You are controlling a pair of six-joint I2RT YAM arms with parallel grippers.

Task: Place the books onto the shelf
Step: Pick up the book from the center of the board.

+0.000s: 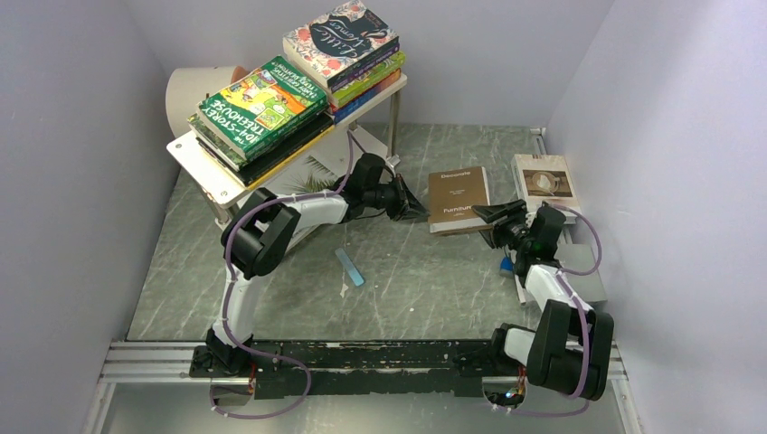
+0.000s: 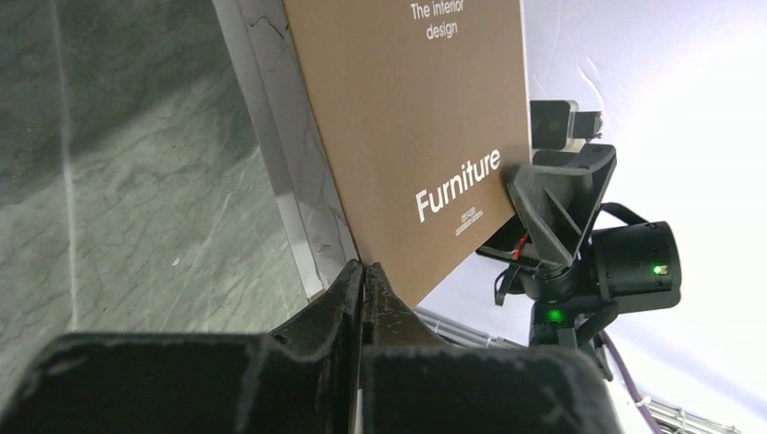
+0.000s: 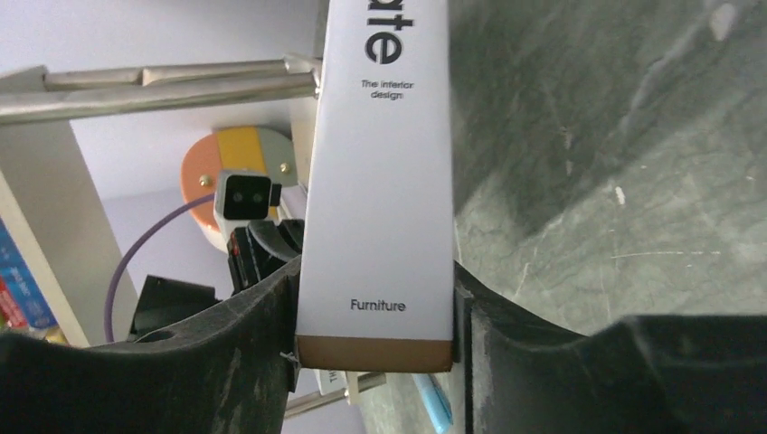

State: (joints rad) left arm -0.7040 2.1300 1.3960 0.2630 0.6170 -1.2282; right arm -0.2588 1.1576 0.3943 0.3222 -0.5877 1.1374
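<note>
right gripper (image 3: 373,316) is clamped on the brown book (image 1: 459,197) by its spine, left gripper (image 2: 364,271) is squeezed together at its corner, book's held up above the table (image 1: 271,298) right of the shelf (image 1: 201,170)

1. Brown book (image 2: 407,136), cover: "The interior design" in small white letters, "Furniture" in large ones.
2. Its white spine (image 3: 380,181): cut-off letters "ate", then "The interior design" and "Furniture".
3. Green book (image 1: 262,104), left on the shelf (image 1: 201,167): "-STOREY TREEHOUSE"; the number before it is unreadable.
4. Floral book (image 1: 341,41), far stack: "Little Women".
</note>
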